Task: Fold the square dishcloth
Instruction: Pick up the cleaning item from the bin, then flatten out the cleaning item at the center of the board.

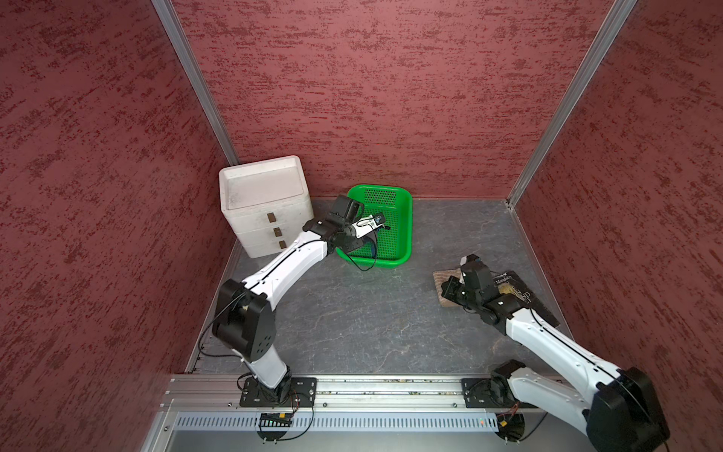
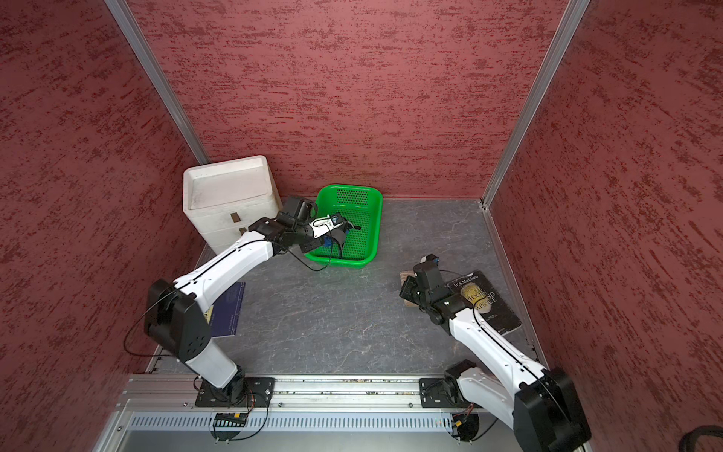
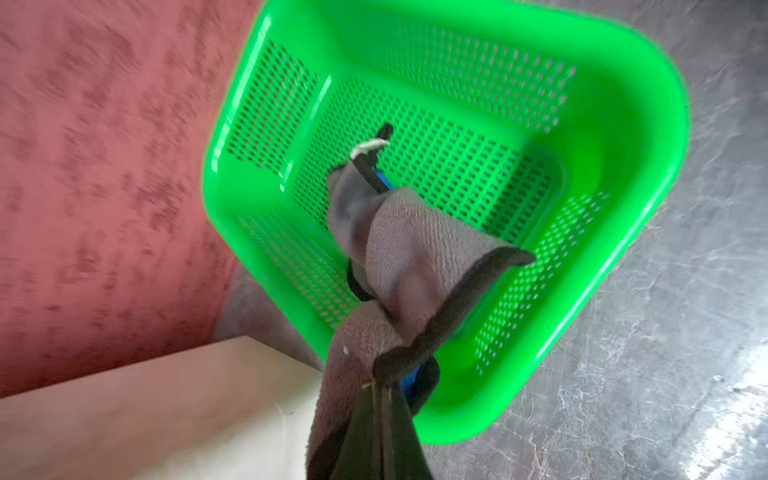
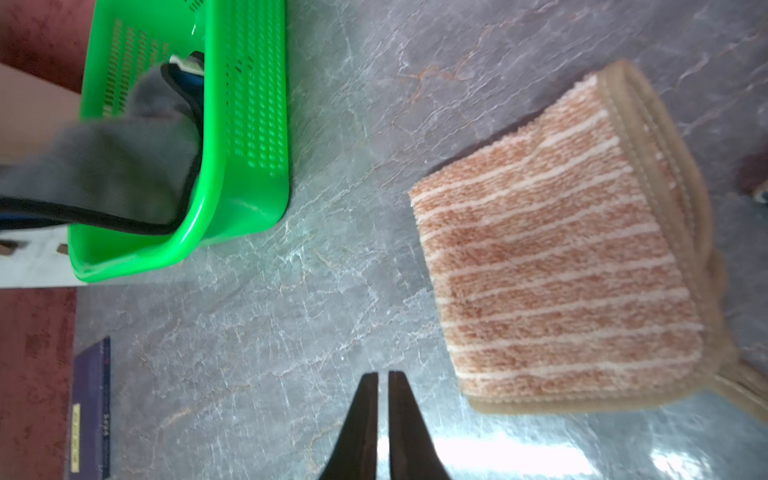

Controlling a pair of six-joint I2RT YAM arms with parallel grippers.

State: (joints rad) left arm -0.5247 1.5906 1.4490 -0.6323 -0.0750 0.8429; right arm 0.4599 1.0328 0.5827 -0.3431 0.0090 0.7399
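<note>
Spreading under everything, the grey counter (image 1: 371, 313) carries a white drawer box (image 1: 266, 203) just beside the green basket (image 1: 393, 244), on the robot's left of it. A black book (image 1: 524, 297) lies well apart from the basket, toward the robot's right and nearer the robot. The square dishcloth (image 4: 557, 266), orange-brown with pale stripes, rests flat on the counter between basket and book, with its layers stacked and its hems together along one side. Above the basket, the left gripper (image 3: 380, 399) has its jaws clenched on a grey cloth (image 3: 415, 249) that droops over the mesh floor. The right gripper (image 4: 383, 376) hovers over bare counter on the dishcloth's basket-facing side, its jaws barely parted and grasping nothing.

The fold looks done or nearly so, and the main risk is disturbing it. A low pass by the right jaws could snag the top layer and peel it open, or shove the stack across the smooth counter. Released off-centre, the grey cloth could drape over the basket's rim.
</note>
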